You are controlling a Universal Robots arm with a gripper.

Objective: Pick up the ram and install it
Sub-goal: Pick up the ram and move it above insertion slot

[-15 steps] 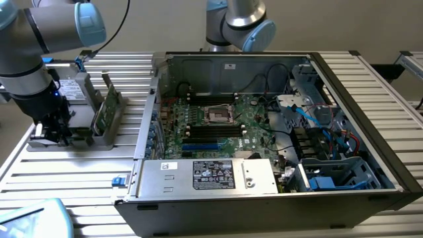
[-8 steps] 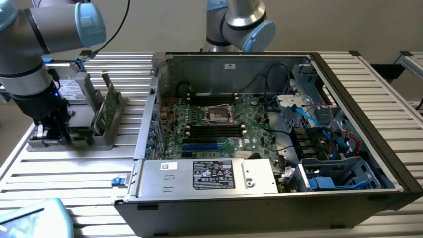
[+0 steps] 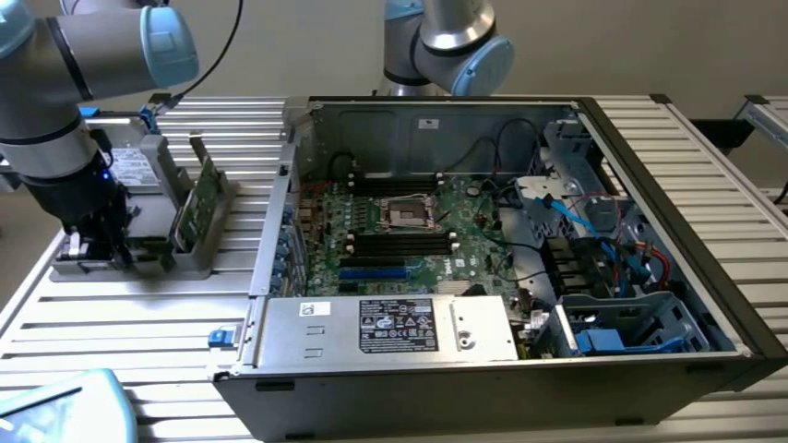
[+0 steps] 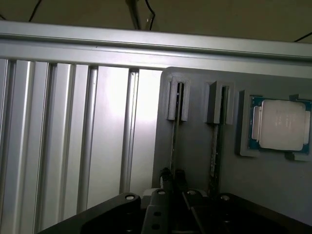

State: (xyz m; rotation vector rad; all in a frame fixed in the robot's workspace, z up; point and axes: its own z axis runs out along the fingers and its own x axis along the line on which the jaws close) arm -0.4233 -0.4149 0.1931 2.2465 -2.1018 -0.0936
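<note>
Bench slats [image 3: 124, 323] run nearest, carrying an open computer case [image 3: 493, 397] with its power supply [image 3: 388, 325] along the near wall. On the exterior view's left, a little farther back, stands a grey holder [image 3: 185, 258]. The pincer [image 3: 105, 249] is down over its left end, and a broader green expansion card [image 3: 203, 198] stands upright just beside.

From the wrist, the pincer [image 4: 172, 178] looks closed on the ram [image 4: 174, 141], which sits edge-up in its holder slot. A second stick [image 4: 213, 146] stands in the neighbouring slot, and a silver processor chip [image 4: 279, 124] lies in its pocket beyond. The ram has not left the holder. Farther right, the motherboard [image 3: 419, 231] lies flat in the case.

Judging from this, the main risk is a lift that is not straight. The ram could bind in its slot and drag the holder, or twist in a grip that holds only thin faces. The neighbouring stick is close enough for a finger to catch it. A tilted ram would then meet the motherboard slot askew.
</note>
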